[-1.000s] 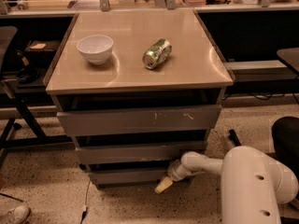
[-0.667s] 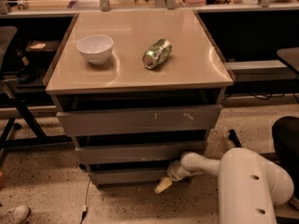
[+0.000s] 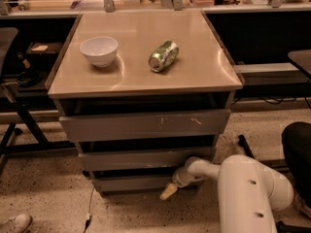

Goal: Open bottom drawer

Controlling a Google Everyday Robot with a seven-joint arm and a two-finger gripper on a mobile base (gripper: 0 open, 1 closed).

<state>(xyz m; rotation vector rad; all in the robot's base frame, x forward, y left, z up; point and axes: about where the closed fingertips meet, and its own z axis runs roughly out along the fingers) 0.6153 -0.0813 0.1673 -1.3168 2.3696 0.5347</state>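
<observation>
The bottom drawer (image 3: pixel 131 182) is the lowest of three grey handle-less drawers under a beige-topped cabinet; its plain flat front stands slightly forward of the cabinet, with a dark gap above it. My white arm (image 3: pixel 248 188) reaches in from the lower right. My gripper (image 3: pixel 169 191) is at the drawer's right lower front, its pale fingertip pointing down and left, close to the drawer front. The middle drawer (image 3: pixel 141 158) sits above it, and the wide top drawer front (image 3: pixel 146 124) has pale scratch marks.
On the cabinet top (image 3: pixel 204 72) sit a white bowl (image 3: pixel 99 50) and a green can (image 3: pixel 163 56) lying on its side. Dark table legs (image 3: pixel 19 125) stand at the left. A dark chair edge (image 3: pixel 297 159) is at the right. A cable (image 3: pixel 90 208) lies on the speckled floor.
</observation>
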